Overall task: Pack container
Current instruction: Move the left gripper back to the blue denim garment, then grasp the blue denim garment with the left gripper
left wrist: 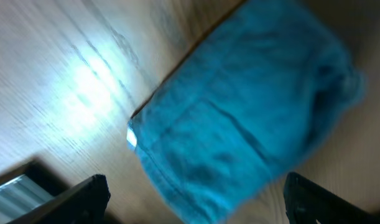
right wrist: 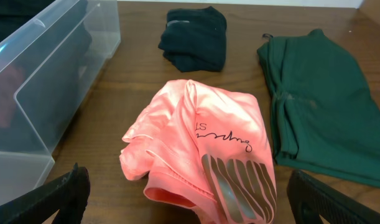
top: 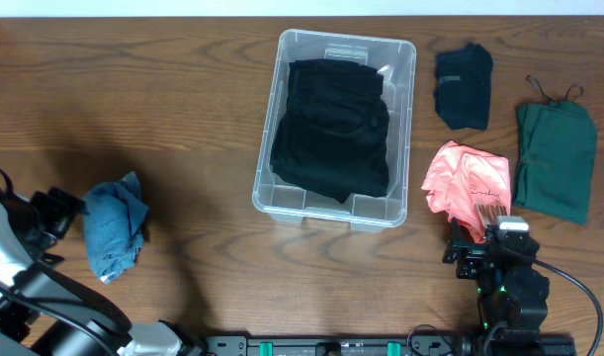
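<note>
Your container (top: 326,211) sits at the middle of the table toward the far edge. A black garment (top: 331,129) fills most of it. To its right lies a pink top (right wrist: 205,149), which carries dark handwritten-style script and a grey striped logo. The script is at an angle to your right wrist camera and hard to read. Beyond the top lie a small black bundle (top: 464,86) and a green garment (top: 556,158). Your right gripper (right wrist: 190,208) has its fingers spread wide, just short of the pink top. Well apart on the left, your left gripper (left wrist: 199,202) is also spread, over a blue cloth (left wrist: 239,112) and clamping nothing.
</note>
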Tool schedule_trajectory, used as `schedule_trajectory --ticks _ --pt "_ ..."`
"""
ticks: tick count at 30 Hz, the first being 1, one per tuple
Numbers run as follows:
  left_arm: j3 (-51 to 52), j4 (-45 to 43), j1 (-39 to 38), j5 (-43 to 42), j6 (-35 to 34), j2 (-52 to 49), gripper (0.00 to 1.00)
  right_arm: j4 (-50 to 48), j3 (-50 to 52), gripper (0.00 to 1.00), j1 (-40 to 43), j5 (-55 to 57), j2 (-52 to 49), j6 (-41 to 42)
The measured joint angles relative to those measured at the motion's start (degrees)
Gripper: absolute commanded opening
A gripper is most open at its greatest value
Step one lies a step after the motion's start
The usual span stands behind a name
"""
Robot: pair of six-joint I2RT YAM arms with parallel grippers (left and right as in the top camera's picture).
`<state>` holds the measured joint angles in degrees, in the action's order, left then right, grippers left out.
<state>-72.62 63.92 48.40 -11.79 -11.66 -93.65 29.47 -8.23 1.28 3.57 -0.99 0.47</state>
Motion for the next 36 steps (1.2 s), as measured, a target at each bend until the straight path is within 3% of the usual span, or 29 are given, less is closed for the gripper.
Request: schedule_trajectory --ticks 8,15,27,36 --pt "11.8 -10.3 1.6 -12.5 6.4 -0.9 0.88 0.0 0.0 0.99 0.0 0.0 0.0 0.0" --pt "19.6 -21.1 1.1 -15.6 7.3 -0.9 0.83 0.0 0.0 0.99 0.0 0.0 0.0 0.0" --pt "26.9 -47.8 -6.0 -16.8 -5.1 0.0 0.83 0.0 0.0 0.99 0.0 0.0 0.0 0.0" --pt "27.2 -53.9 -11.4 -23.4 -15.7 -0.3 0.83 0.0 0.0 0.99 0.0 0.0 0.0 0.0"
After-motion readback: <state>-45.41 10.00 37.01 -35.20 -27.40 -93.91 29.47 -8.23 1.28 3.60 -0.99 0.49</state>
